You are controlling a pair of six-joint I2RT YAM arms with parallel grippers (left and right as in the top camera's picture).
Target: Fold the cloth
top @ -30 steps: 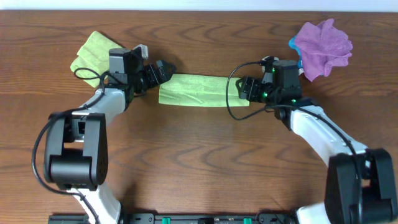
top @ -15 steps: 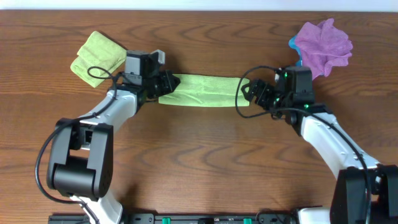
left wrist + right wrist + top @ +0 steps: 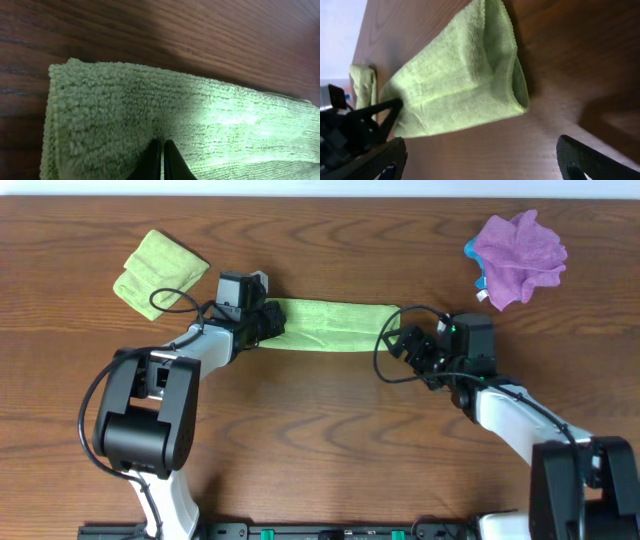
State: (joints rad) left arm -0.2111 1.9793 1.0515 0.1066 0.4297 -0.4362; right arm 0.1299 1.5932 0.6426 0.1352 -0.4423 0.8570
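the cloth [image 3: 330,325] lies upper centre, a long folded strip. left gripper [image 3: 268,323] pinches tight on its left end; right gripper [image 3: 408,345] spread wide, empty, beside the right end. likely mid-fold: next, the right end needs gripping.

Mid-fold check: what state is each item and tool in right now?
cloth: folded into a long strip, lying flat.
left tool: shut, pinching one end of the cloth.
right tool: open, off the cloth.
green bundle: folded, lying apart.
purple cloth: crumpled heap.
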